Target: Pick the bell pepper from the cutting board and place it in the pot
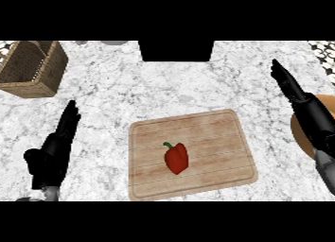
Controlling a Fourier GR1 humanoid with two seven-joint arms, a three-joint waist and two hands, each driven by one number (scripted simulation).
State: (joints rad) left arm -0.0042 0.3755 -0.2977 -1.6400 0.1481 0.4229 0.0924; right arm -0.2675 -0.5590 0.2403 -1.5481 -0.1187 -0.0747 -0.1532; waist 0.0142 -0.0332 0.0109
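Bright, even light; marble counter (170, 85) pale, no glare; shadows faint; edges undistorted

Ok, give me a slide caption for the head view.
Red bell pepper lies on the cutting board, both open hands, left and right, apart from it.

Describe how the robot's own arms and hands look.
Both hands, the left hand and the right hand, are matte black with slim, tapering fingers. Each joins a grey forearm at the view's lower edge. No cables, markings or sleeves show.
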